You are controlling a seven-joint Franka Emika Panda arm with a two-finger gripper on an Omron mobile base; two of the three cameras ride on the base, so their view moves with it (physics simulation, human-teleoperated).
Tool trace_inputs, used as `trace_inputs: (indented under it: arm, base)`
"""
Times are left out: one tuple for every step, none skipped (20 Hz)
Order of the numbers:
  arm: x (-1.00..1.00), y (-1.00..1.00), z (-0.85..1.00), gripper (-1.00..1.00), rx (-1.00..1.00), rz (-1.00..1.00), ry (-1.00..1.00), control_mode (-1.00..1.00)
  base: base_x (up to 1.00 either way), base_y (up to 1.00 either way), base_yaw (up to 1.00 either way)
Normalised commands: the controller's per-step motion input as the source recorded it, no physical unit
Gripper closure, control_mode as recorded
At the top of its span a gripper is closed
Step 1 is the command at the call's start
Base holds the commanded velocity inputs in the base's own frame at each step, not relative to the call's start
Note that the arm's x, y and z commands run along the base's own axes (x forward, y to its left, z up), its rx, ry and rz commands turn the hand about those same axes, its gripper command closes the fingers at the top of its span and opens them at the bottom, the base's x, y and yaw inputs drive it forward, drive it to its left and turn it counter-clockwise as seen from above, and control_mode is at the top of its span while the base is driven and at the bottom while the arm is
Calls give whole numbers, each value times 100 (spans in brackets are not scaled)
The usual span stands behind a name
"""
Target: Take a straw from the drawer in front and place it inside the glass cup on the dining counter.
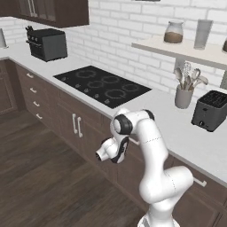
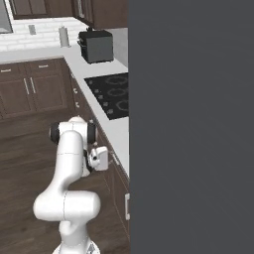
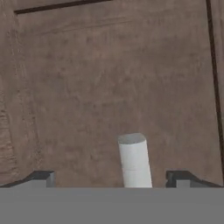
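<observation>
The drawer's dark-brown wooden front [image 3: 109, 78] is very near in the hand view, and it is closed. Its silver bar handle [image 3: 134, 158] rises between my fingertips. My gripper [image 3: 111, 178] is open, one dark fingertip [image 3: 43, 177] on each side of the handle and apart from it. In the left base view the hand [image 1: 111, 150] is held against the cabinet front just below the worktop edge. In the right base view it [image 2: 98, 158] sits beside the handle [image 2: 115, 159]. The straw is hidden. The glass cup and the dining counter are out of view.
A black cooktop [image 1: 104, 86] lies in the white worktop, with a toaster oven [image 1: 48, 44] at the far left. A utensil holder [image 1: 183, 95] and a black toaster [image 1: 210, 111] stand at the right. A flat grey block [image 2: 191, 124] covers the right base view's right half.
</observation>
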Motion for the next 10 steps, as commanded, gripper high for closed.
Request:
trace_inputs:
  arm:
    - [31, -26, -34, -100, 0, -1, 0, -100]
    - [27, -29, -33, -100, -1, 0, 0, -100]
    - [20, -30, -31, -100, -1, 0, 0, -100]
    - [14, -32, -25, -100, -1, 0, 0, -100]
    - [12, -34, -24, -100, -1, 0, -1, -100]
    - [10, -34, -19, -100, -1, 0, -1, -100]
    - [10, -36, -15, -100, 0, 0, -2, -100]
    - [10, -36, -9, -100, 0, 0, -3, -100]
    - [1, -41, 0, -100, 0, 0, -7, -100]
    - [0, -44, 0, -100, 0, 0, -10, -100]
  base:
    - [0, 0, 0]
    - [0, 0, 0]
    - [0, 0, 0]
    - [0, 0, 0]
    - [0, 0, 0]
    - [0, 0, 0]
    - [0, 0, 0]
    - [0, 0, 0]
    - [0, 0, 0]
    - [0, 0, 0]
